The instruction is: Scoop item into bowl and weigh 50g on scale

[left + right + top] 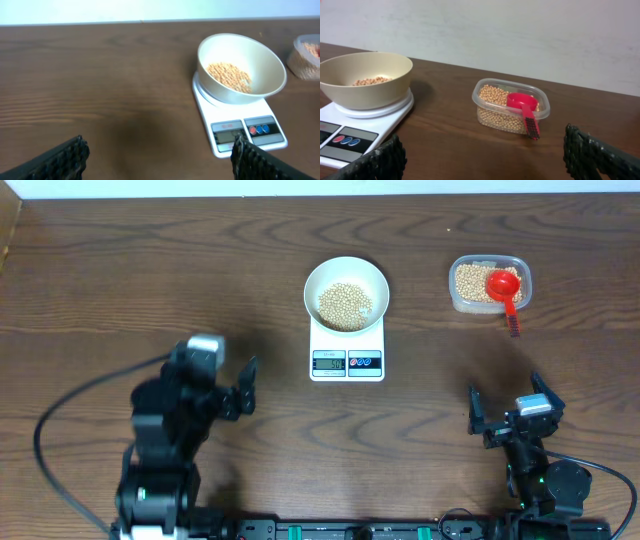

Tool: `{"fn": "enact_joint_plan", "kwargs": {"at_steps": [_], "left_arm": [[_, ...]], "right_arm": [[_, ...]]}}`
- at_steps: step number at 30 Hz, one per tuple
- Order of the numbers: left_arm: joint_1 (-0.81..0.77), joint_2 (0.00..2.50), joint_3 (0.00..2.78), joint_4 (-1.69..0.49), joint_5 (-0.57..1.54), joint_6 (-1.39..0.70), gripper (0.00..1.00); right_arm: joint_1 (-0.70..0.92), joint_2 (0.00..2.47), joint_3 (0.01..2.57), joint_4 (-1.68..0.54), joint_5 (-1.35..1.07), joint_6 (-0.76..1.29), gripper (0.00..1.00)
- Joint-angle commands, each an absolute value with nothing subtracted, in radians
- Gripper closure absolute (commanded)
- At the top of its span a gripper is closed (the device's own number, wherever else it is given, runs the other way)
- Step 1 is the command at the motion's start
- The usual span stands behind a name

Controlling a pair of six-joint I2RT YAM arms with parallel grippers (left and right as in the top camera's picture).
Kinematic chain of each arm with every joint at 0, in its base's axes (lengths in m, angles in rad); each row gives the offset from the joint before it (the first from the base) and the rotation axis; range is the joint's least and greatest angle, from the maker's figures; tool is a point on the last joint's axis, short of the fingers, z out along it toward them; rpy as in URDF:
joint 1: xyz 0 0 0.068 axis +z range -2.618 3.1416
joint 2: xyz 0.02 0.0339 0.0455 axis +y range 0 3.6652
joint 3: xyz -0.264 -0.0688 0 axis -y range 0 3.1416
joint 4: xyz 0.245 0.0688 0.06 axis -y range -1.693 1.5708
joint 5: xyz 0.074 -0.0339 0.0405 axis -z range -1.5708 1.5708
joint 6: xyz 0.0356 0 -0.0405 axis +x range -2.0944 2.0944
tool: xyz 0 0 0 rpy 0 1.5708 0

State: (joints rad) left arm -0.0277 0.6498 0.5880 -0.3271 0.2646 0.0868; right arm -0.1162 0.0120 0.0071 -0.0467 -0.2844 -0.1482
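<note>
A white bowl holding beans stands on the white scale at the table's middle. It also shows in the left wrist view and the right wrist view. More beans fill a clear plastic tub at the right, with a red scoop resting in it, handle over the rim. My left gripper is open and empty, left of the scale. My right gripper is open and empty, near the front right, well short of the tub.
The brown wooden table runs to a white wall at the back. Black cables loop from both arms' wrists down their outer sides.
</note>
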Motion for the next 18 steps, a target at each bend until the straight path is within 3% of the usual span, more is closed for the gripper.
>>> {"fn": "enact_joint_plan", "kwargs": {"at_steps": [1, 12, 18], "left_arm": [[0.053, 0.468, 0.451, -0.267, 0.313, 0.105, 0.07], [0.116, 0.138, 0.075, 0.037, 0.204, 0.105, 0.07], [0.107, 0.053, 0.004, 0.035, 0.172, 0.124, 0.07]], "right_arm": [[-0.11, 0.005, 0.006, -0.052, -0.29, -0.162, 0.01], [-0.11, 0.005, 0.006, -0.052, -0.29, -0.162, 0.01], [-0.11, 0.005, 0.006, -0.052, -0.29, -0.162, 0.01]]}}
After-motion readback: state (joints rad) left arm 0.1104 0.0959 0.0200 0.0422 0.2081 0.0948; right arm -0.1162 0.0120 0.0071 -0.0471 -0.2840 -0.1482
